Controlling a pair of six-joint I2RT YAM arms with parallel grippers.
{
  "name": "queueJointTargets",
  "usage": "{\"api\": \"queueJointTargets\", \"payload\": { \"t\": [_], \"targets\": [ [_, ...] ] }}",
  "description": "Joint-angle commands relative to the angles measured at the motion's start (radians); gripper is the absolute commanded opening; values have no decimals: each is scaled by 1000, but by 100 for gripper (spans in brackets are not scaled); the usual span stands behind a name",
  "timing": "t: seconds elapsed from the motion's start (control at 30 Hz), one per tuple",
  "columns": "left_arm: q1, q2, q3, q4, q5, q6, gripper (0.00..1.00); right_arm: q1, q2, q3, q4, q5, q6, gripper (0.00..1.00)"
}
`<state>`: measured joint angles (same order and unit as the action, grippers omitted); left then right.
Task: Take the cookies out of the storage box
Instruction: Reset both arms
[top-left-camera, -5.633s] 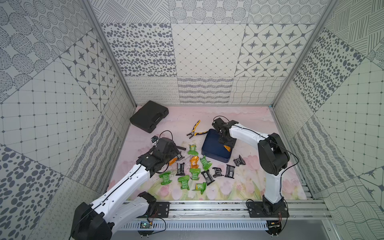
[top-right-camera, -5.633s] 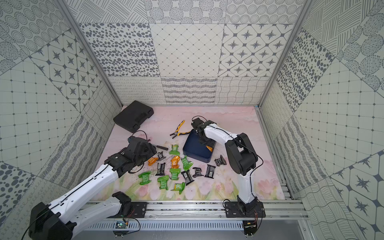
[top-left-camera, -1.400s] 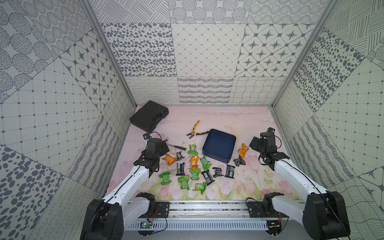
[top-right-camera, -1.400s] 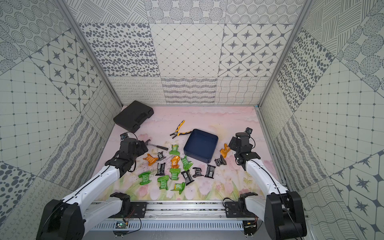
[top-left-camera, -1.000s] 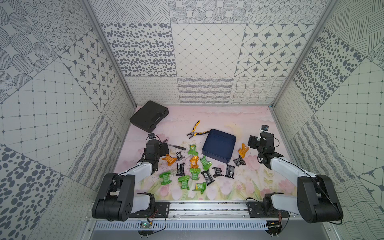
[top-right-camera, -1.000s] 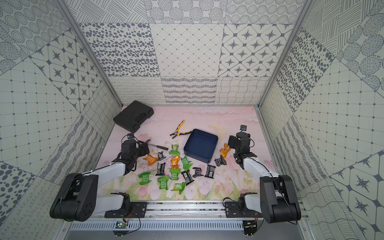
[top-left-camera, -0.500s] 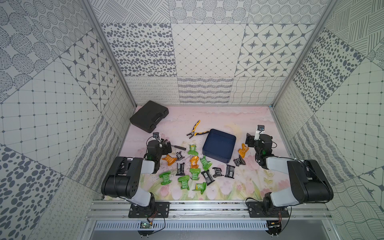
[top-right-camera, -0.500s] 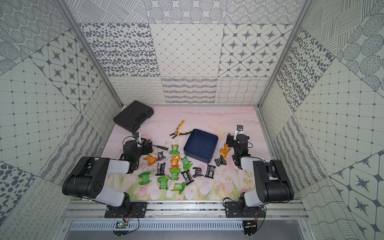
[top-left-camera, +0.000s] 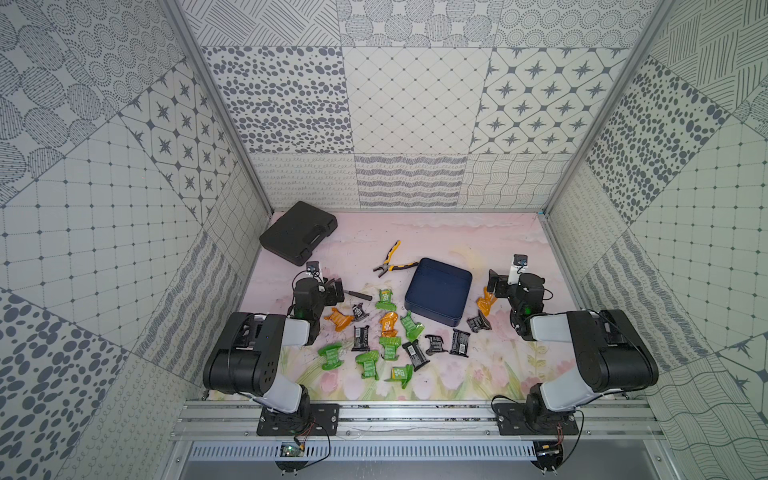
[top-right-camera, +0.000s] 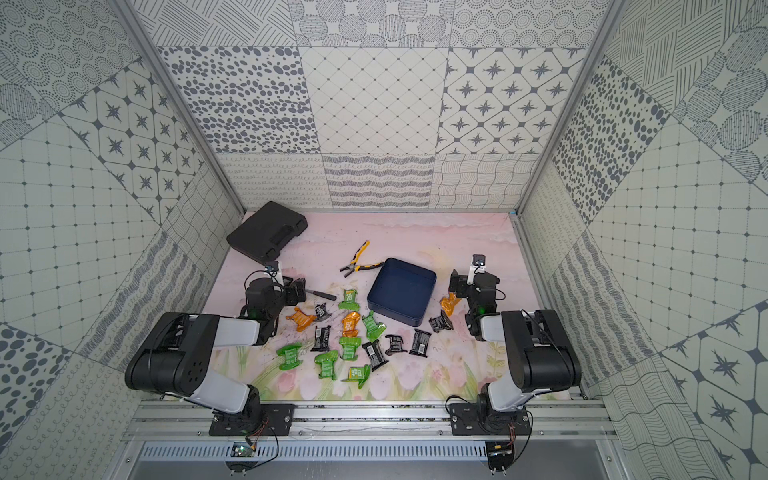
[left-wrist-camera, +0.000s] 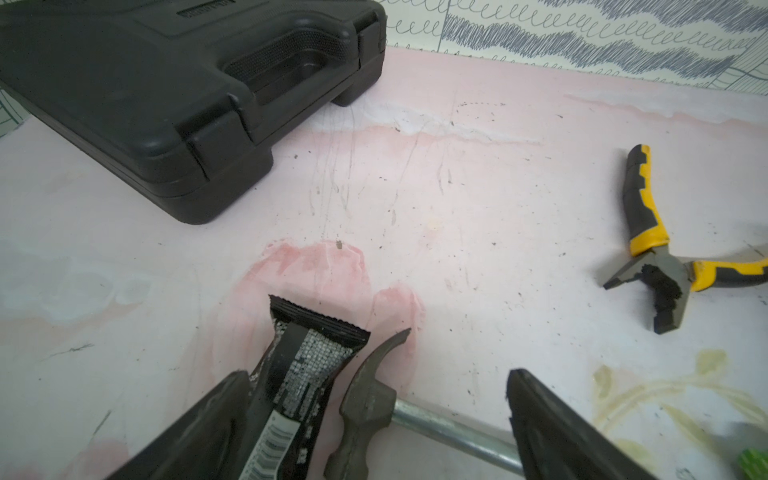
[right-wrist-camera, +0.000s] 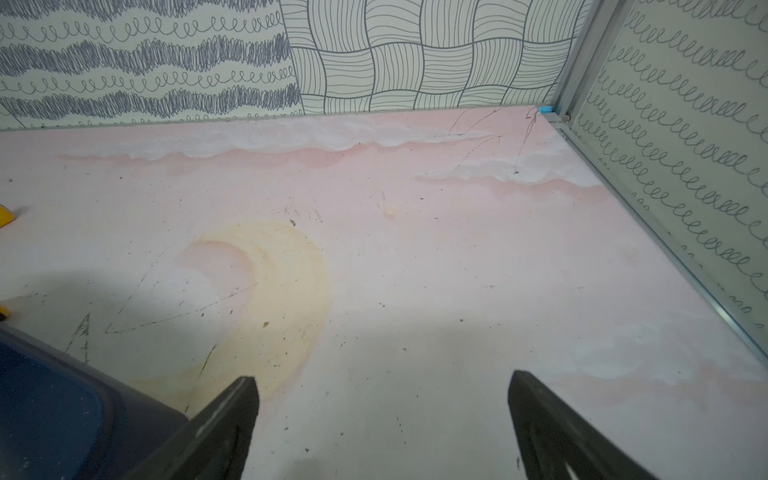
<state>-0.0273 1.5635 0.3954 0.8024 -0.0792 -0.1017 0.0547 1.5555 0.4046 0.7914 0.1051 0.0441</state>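
Note:
The storage box (top-left-camera: 438, 291), navy and square, sits mid-table, and no packet shows inside it (top-right-camera: 401, 297). The cookies (top-left-camera: 388, 324) lie scattered on the mat in front of it: green, orange and black packets. One orange packet (top-left-camera: 485, 300) rests to the right of the box, just below my right gripper (top-left-camera: 494, 283). That gripper (right-wrist-camera: 382, 380) is open over bare mat, with a box corner (right-wrist-camera: 50, 407) beside it. My left gripper (top-left-camera: 333, 286) is open too (left-wrist-camera: 378, 376). A black packet (left-wrist-camera: 299, 374) lies against one of its fingers.
A small hammer (left-wrist-camera: 365, 411) lies between the left jaws, its shaft (top-left-camera: 357, 295) pointing toward the cookies. Yellow-and-black pliers (top-left-camera: 392, 262) lie to the left of the box. A black tool case (top-left-camera: 298, 237) sits at the back left. Patterned walls close in on three sides.
Both arms have folded back toward their bases, drawing the grippers away from the cookies. The right gripper has opened wider. The box and the packets have stayed put over the last second.

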Motion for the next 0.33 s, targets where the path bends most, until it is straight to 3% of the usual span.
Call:
{"api": "queueJointTargets", "payload": {
  "t": [0.0,0.3],
  "targets": [
    [4,6,7,51,21,20,100,1,0,3,54,-2,-9,98],
    [3,6,8,50,20,20,99,-4,0,5,51,-22,-7,98]
  ]
}}
